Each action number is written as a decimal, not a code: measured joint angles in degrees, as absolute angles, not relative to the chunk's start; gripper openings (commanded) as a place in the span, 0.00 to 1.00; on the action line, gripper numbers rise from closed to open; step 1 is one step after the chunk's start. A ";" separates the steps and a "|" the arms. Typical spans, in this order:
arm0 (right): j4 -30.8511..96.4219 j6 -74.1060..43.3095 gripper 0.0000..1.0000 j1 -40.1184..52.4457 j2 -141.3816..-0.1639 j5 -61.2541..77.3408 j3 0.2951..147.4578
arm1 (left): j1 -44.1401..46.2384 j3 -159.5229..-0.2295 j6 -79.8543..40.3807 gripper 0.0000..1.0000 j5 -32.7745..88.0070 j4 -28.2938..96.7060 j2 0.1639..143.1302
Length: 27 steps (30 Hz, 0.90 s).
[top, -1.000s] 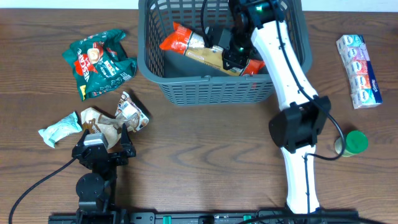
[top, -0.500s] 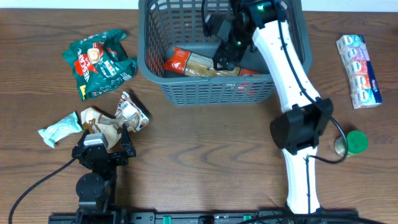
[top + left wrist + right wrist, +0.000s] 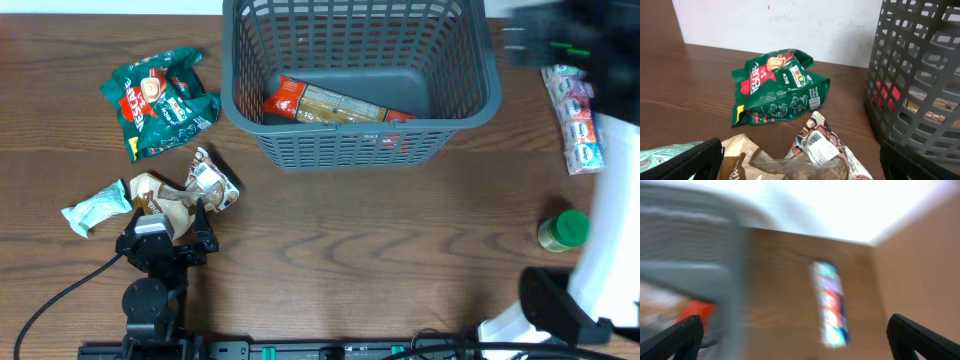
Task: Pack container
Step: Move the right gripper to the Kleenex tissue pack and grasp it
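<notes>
The left gripper stands with its fingers spread wide and grips nothing. A crumpled brown wrapper lies just ahead of its fingertips, a green packet farther ahead, and the container ahead and to its right. The right gripper appears blurred, fingers likewise wide apart and empty; the container, with an orange-and-tan packet lying flat on its base, is to its left, and a multicoloured pack lies ahead on the table.
</notes>
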<state>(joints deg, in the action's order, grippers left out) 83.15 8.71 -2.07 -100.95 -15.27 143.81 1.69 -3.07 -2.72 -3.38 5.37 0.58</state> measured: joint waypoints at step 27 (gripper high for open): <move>82.81 16.21 0.99 -32.03 -133.14 -2.74 143.09 | 1.69 -3.07 -2.72 0.99 -3.38 5.37 0.58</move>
